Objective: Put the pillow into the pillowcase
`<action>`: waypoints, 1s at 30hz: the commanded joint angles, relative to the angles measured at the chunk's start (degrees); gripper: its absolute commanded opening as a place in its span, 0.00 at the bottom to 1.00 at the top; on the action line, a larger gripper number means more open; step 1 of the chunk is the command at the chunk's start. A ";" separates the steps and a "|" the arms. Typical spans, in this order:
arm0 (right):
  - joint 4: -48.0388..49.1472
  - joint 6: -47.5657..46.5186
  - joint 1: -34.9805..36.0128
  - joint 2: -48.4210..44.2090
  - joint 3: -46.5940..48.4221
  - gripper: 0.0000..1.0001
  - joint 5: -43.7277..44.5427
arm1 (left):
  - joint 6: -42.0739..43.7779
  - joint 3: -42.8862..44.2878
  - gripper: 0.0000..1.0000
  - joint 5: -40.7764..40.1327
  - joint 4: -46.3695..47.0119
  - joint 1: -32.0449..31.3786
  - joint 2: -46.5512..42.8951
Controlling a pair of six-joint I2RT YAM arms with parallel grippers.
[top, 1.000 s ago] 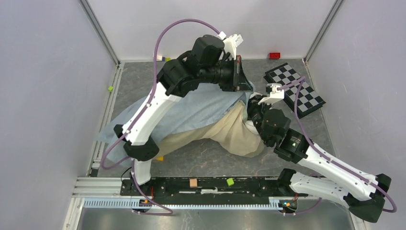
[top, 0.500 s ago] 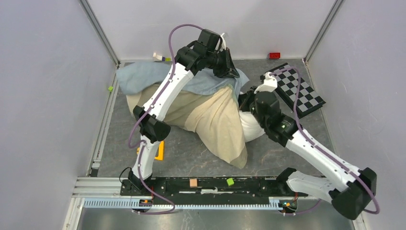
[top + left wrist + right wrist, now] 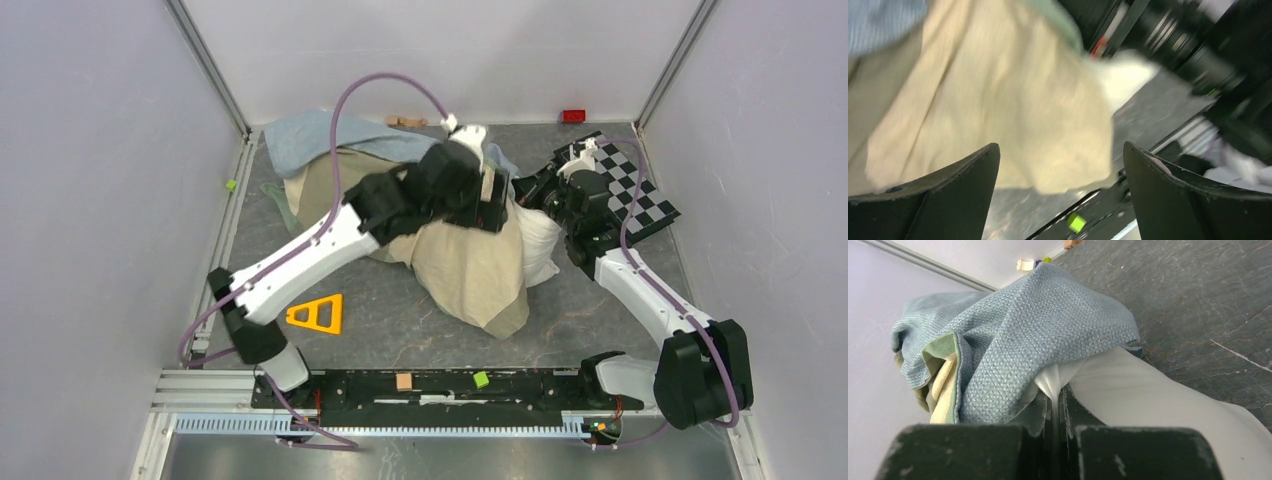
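Observation:
The pillowcase [image 3: 470,265] lies bunched mid-table, beige side up, with its blue-grey side [image 3: 310,135] at the back left. The white pillow [image 3: 540,245] pokes out of its right side. My left gripper [image 3: 492,212] hovers open above the beige cloth, touching nothing. In the left wrist view the left gripper [image 3: 1060,147] has its jaws wide apart, with the beige pillowcase [image 3: 998,100] and a bit of pillow [image 3: 1123,75] beyond them. My right gripper [image 3: 540,190] is shut on a pinch of pillow fabric. In the right wrist view the right gripper [image 3: 1055,395] clamps the pillow [image 3: 1158,395] under the blue-grey pillowcase [image 3: 1038,330].
A black-and-white checkered board [image 3: 640,195] lies at the back right behind the right arm. An orange triangle [image 3: 316,314] sits left of the cloth. Small blocks lie about: red [image 3: 573,116], green [image 3: 230,185], green [image 3: 480,379] and wooden [image 3: 404,381] on the rail. Walls enclose three sides.
My left gripper has opened, let go of the pillowcase and swung from the back toward the middle. The cloth bundle shifted backward. The right arm reached farther back, still pinching the pillow.

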 commanded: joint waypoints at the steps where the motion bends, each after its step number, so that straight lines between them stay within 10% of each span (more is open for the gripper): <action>1: -2.85 -1.40 -0.21 2.14 0.55 0.00 -3.29 | 0.82 -16.39 0.98 -21.07 3.66 -3.76 -6.47; 8: -3.88 -2.19 -0.56 2.40 0.82 0.00 -2.31 | 1.66 -17.22 0.88 -19.62 11.19 -5.96 -0.91; 10: -4.37 -2.50 -1.03 2.43 1.01 0.00 -1.95 | 2.64 -12.40 0.73 -20.39 8.88 -6.24 2.26; 14: -5.07 -3.13 -2.22 2.52 0.42 0.00 -0.23 | 6.50 -4.53 0.06 -19.02 7.50 -9.30 3.72; 22: 0.60 2.43 -3.07 3.02 -6.29 0.00 3.82 | 14.10 34.15 0.02 4.69 -3.75 -18.68 18.74; 30: -1.46 1.72 -3.15 -0.54 -7.37 0.00 9.30 | 2.74 4.50 0.02 2.08 1.69 0.85 8.30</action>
